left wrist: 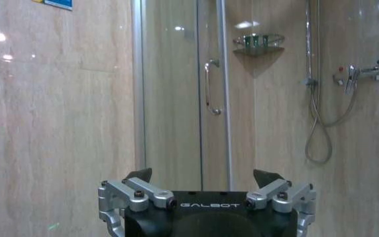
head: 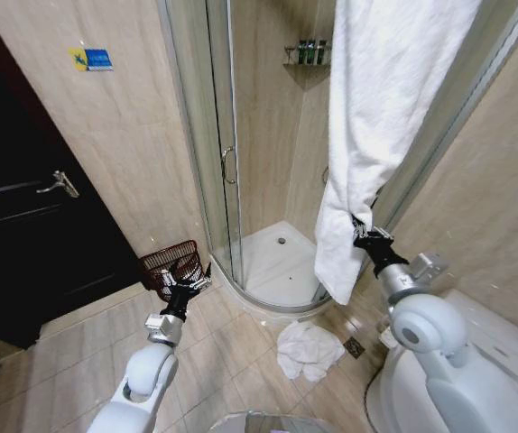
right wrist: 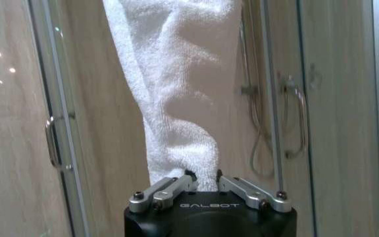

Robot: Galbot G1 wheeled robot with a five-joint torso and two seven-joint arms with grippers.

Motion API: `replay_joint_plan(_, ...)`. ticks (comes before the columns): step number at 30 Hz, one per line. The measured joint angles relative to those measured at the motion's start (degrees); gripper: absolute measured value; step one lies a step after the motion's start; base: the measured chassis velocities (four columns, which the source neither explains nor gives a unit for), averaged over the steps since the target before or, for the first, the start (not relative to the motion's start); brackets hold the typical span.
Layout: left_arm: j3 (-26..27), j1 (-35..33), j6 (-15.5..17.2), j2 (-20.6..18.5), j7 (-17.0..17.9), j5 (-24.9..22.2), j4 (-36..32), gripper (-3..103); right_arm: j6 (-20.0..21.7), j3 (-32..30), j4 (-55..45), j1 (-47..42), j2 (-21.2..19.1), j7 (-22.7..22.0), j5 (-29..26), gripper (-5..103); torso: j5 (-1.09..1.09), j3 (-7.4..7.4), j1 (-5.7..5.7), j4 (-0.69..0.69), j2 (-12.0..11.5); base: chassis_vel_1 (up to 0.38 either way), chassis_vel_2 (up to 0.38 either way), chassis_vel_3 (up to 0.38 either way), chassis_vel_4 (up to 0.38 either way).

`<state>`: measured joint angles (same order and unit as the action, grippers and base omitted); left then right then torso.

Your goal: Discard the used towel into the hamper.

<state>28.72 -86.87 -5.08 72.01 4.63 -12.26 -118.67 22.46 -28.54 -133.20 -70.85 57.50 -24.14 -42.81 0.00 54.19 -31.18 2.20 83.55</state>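
Towel (head: 376,117), white and long, hangs down over the shower enclosure's frame, and my right claw (head: 364,225) has closed on its lower part, fingers pinched narrow with terry cloth bunched between them. Seen from that wrist, the cloth (right wrist: 176,98) rises straight up out of the claw (right wrist: 201,178), so I judge the grip is set low on purpose: a pull from there should slide the whole length off the frame.

A second, crumpled towel (head: 309,350) lies on the floor tiles below and a little inward of that claw, touched by nothing.

My left claw (head: 189,284) is spread wide and empty, held low just in front of the hamper (head: 171,263), which stands against the wall beside the glass shower door (head: 225,162). From its wrist camera the left claw (left wrist: 203,178) points at the wall and door. The hamper sits well apart from my right claw, across the shower entrance, so the towel has that whole span to travel.
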Motion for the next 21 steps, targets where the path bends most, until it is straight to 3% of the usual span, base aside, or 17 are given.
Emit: replay_joint_plan(21,-0.5,2.4,-0.7,-1.3,-0.4,-1.7,2.0,100,-3.2,0.2,4.0,-8.3,6.7,2.8,9.6,5,0.0,0.0,0.0,0.0,0.0,0.0,0.0,0.0,0.0)
